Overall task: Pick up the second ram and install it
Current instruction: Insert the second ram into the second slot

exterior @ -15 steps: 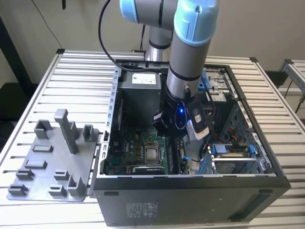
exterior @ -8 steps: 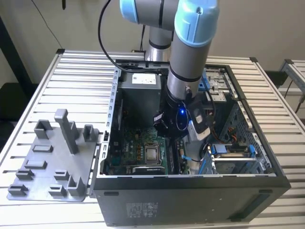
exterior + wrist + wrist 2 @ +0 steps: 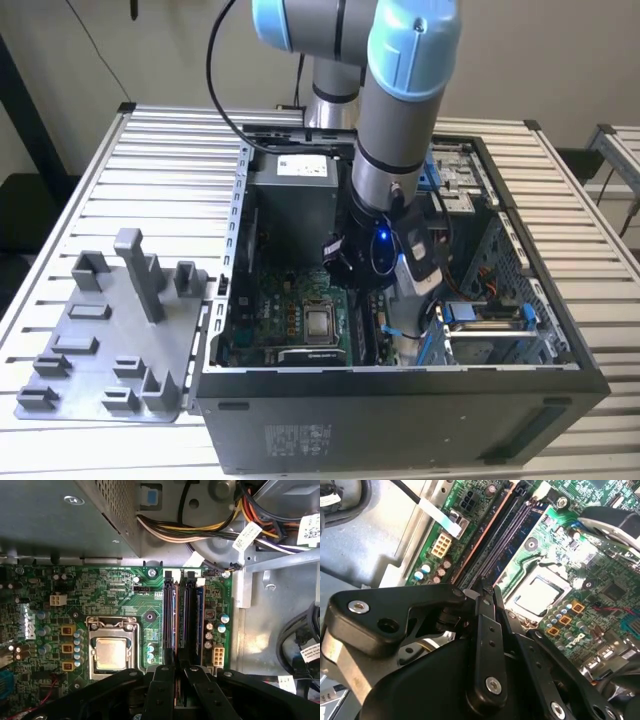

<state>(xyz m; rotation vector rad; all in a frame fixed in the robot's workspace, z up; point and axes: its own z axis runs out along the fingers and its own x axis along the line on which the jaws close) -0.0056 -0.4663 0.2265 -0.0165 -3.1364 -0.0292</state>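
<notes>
Low in the exterior view's centre, the gripper (image 3: 372, 285) hangs over the memory slots (image 3: 181, 615) — its fingers (image 3: 161, 690) apparently closed on the thin second ram (image 3: 176, 692). The ram's long axis runs parallel to the slots — directly ahead of the fingertips.

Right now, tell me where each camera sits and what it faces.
Exterior view: off the arm, above the table, facing the open computer case and the arm.
First wrist view: on the wrist, facing the motherboard; gripper over the memory slots.
Second wrist view: on the wrist, slanting across the gripper.
Both wrist views share the processor.
</notes>
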